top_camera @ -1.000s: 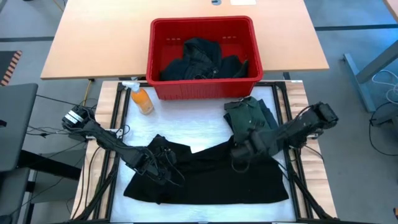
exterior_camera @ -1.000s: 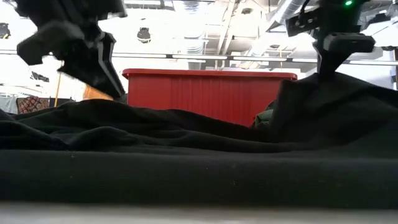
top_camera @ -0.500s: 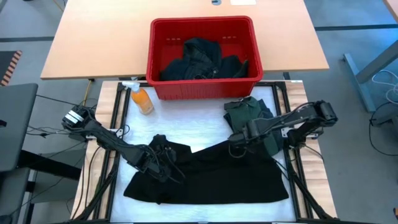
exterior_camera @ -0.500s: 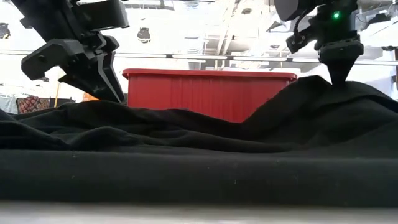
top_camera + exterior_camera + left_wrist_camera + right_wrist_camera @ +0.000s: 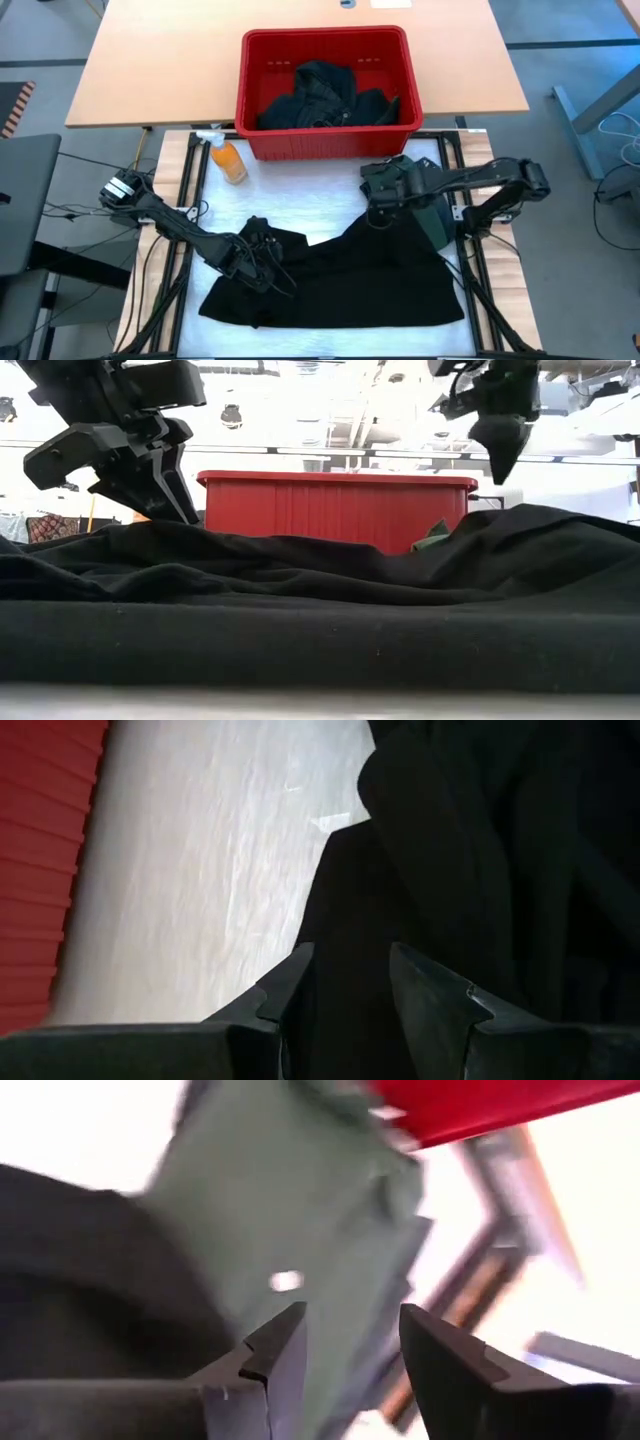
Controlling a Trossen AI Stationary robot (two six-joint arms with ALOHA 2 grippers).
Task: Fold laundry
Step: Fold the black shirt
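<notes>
Since a second ago the right gripper (image 5: 372, 212) has been lifted off the black garment (image 5: 340, 285), fingers parted, empty. Left gripper (image 5: 262, 262) is kept over the garment's left part, fingers parted. Garment is half-folded; basket (image 5: 255, 60) laundry is left.

Two dark arms, each ending in one tool: left tool (image 5: 262, 262), right tool (image 5: 378, 202). One red basket (image 5: 325, 48) on the far tabletop, with one heap of dark cloth (image 5: 325, 100) inside, pieces there too bunched to count. One black garment (image 5: 340, 285) spread across the near tabletop. One green garment (image 5: 432, 215) behind its right part, folded. One orange bottle (image 5: 228, 160) near the basket's left corner. Two tabletops: one tan (image 5: 150, 60) far, one white (image 5: 290, 205) near.
</notes>
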